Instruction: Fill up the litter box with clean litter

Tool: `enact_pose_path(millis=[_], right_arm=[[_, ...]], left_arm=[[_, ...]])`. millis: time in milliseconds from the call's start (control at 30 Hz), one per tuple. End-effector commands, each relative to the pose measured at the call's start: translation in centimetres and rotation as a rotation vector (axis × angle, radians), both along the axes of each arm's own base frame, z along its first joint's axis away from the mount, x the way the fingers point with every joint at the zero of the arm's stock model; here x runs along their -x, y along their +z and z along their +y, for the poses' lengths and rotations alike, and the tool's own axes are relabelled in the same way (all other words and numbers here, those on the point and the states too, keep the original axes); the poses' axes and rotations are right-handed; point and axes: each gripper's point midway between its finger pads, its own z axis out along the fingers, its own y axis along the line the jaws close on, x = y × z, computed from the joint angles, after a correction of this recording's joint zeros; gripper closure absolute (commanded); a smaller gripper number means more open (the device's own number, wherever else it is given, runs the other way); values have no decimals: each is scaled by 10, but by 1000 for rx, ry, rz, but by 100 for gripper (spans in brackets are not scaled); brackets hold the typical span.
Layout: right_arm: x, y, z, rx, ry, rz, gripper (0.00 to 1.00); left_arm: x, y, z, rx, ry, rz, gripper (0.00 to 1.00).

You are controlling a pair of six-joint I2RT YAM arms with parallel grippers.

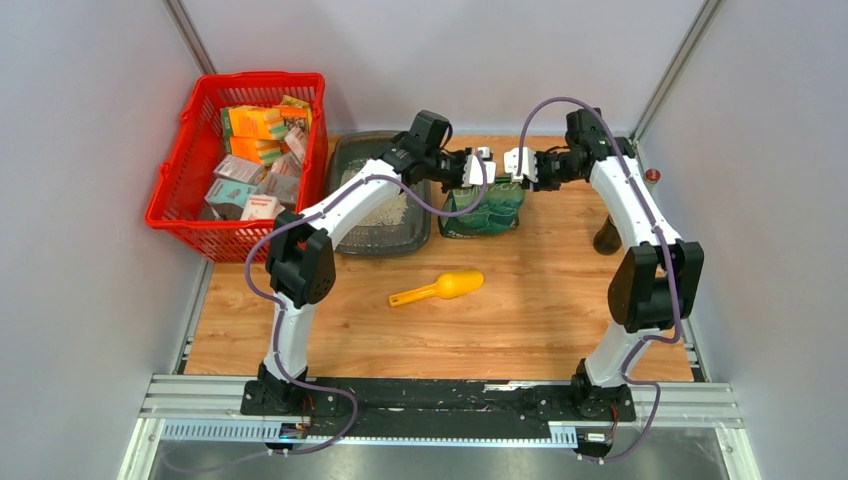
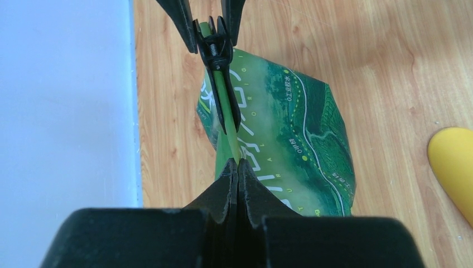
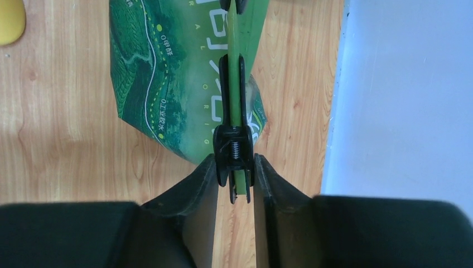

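Observation:
The dark grey litter box (image 1: 347, 152) lies beside the red basket, with some pale clean litter (image 1: 392, 213) in it, partly hidden by my left arm. A green printed bag (image 1: 484, 207) stands just right of it, with a black clip (image 3: 234, 142) on its folded top edge. My left gripper (image 1: 478, 166) is shut on that top edge (image 2: 238, 163). My right gripper (image 1: 520, 163) faces it from the other side, its jaws pressed on the clip's handles (image 3: 234, 159). The bag shows in both wrist views (image 2: 290, 128) (image 3: 162, 72).
A red mesh basket (image 1: 190, 215) of boxes stands at the back left. A yellow scoop (image 1: 440, 288) lies on the wooden table in front of the bag. A dark upright object (image 1: 607, 238) stands by the right arm. Grey walls close in on both sides.

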Motion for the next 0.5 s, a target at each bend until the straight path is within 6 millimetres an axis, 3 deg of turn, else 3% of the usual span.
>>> enact_pose_path(millis=[0, 133, 233, 300, 367, 400, 467], right_arm=[[-6, 25, 3, -23, -27, -93, 79], [-3, 43, 2, -46, -52, -128, 100], [8, 60, -1, -69, -68, -143, 100], [24, 73, -3, -91, -84, -151, 100], [38, 73, -7, -111, -115, -122, 100], [50, 84, -9, -119, -123, -142, 100], [67, 79, -12, -125, -148, -95, 100]], left_arm=[[14, 81, -12, 148, -70, -156, 100], [12, 83, -12, 157, -51, -150, 100], [7, 88, -13, 182, -15, -140, 96], [3, 94, -13, 199, 9, -145, 92], [3, 96, -12, 213, 23, -133, 90], [2, 97, -12, 217, 29, -133, 87], [3, 100, -12, 236, 43, -124, 82]])
